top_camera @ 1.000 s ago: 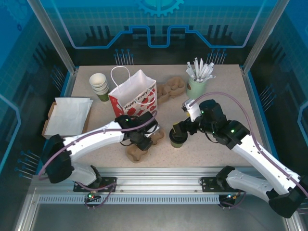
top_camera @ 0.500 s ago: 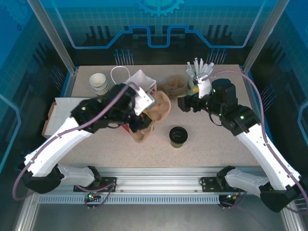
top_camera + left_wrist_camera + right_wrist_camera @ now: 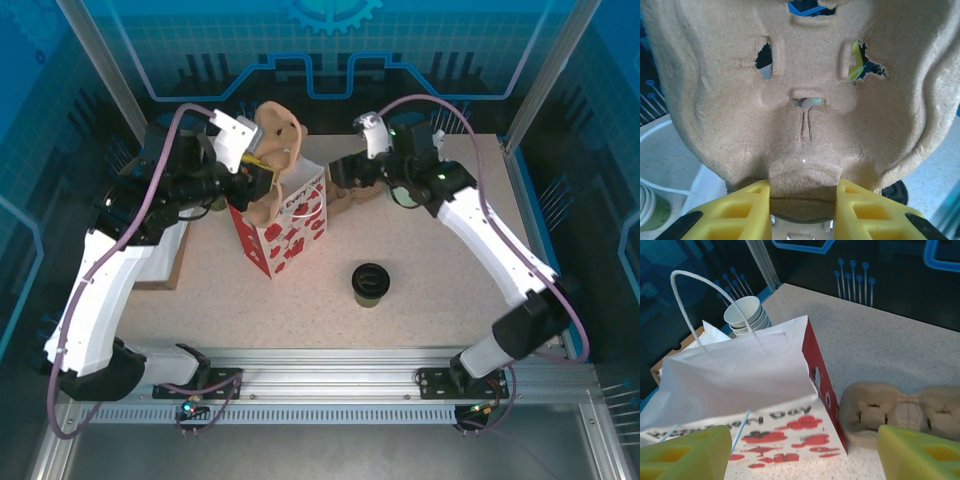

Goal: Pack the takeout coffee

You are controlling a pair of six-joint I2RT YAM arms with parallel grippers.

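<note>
Rough matt pulp carrier (image 3: pixel 740 125), smooth paper bag (image 3: pixel 730 375), plastic-lidded takeout coffee (image 3: pixel 370 284)

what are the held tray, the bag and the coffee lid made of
The tray looks like moulded paper pulp: matte tan, fibrous, ragged holes. The bag seems thin paper, creased white inside, red print outside. The coffee lid is probably plastic, smooth black.
</note>
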